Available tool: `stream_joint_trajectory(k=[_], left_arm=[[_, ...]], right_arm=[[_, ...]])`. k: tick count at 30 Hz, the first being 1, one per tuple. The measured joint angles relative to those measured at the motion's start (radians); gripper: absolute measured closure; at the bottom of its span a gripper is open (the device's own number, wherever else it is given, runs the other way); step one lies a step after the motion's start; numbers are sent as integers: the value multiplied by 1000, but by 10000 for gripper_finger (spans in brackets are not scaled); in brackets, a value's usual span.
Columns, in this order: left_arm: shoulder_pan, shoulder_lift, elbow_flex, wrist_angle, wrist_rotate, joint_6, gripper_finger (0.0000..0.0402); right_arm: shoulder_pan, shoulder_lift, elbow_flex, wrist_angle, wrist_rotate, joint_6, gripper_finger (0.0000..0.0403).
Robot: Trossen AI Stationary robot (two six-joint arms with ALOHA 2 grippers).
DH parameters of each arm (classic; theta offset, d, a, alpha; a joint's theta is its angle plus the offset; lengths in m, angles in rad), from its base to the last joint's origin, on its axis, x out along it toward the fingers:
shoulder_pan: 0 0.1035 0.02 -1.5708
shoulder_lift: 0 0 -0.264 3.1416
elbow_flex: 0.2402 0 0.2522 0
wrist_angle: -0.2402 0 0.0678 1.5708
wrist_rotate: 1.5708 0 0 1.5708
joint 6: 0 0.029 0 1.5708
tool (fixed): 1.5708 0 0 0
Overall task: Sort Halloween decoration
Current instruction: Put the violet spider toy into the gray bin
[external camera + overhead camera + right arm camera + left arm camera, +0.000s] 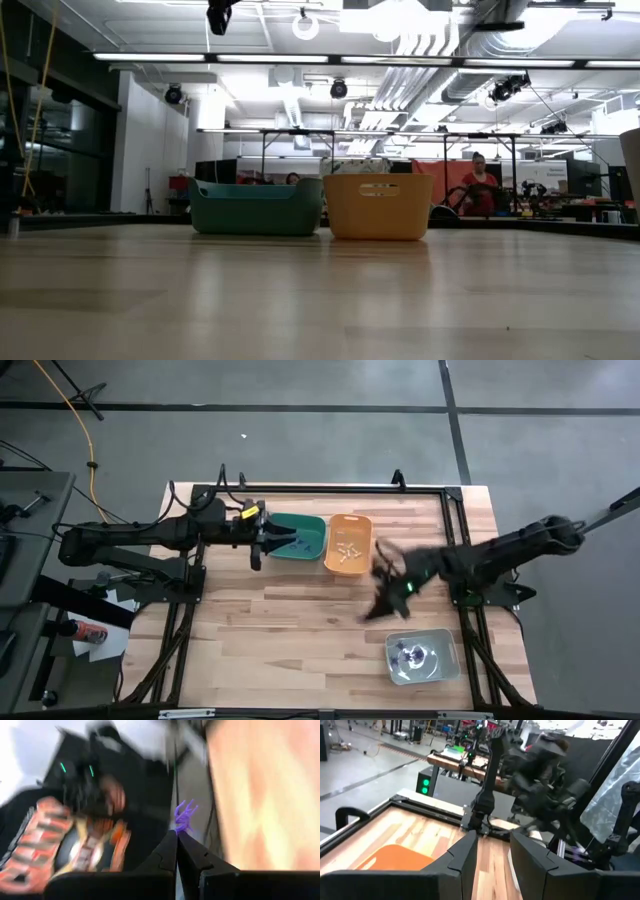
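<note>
A purple trinket point(184, 817) is pinched in the closed right gripper point(385, 603), carried above the table in front of the orange bin point(349, 545). A steady pinch until over the matching bin is advised. The left gripper point(262, 540), fingers spread, hovers over the green bin point(300, 537). Cream pieces point(345, 552) lie in the orange bin; purple pieces point(414, 655) lie in the grey bin point(421, 657).

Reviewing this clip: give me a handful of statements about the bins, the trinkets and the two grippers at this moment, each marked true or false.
1. The right gripper is shut on a purple trinket. True.
2. The orange bin holds purple trinkets. False: the ones in it are whitish.
3. The green bin and the orange bin stand side by side. True.
4. The left gripper is over the grey bin. False: it is at the green bin, with its fingers apart.
5. The grey bin sits apart from the other two, nearer the right arm's side. True.
</note>
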State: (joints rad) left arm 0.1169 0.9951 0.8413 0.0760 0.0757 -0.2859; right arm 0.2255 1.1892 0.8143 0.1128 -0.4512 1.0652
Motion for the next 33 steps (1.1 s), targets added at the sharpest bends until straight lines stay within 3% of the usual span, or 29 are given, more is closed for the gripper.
stream_joint_trajectory(k=[5, 10, 14, 16, 21, 33], left_arm=[[0, 0, 0, -39, 0, 1, 293], [0, 0, 0, -55, -1, 52, 293], [0, 0, 0, -56, -1, 60, 293], [0, 0, 0, -56, -1, 60, 293], [0, 0, 0, -56, -1, 61, 293], [0, 0, 0, -57, -1, 55, 293]], right_arm=[[285, 0, 0, -122, 7, 351, 403], [540, 0, 0, -268, 146, 704, 403], [663, 0, 0, -513, 283, 1056, 403], [689, 0, 0, -634, 313, 1157, 403], [670, 1, -1, -760, 325, 1179, 403], [624, 1, -3, -847, 312, 1136, 402]])
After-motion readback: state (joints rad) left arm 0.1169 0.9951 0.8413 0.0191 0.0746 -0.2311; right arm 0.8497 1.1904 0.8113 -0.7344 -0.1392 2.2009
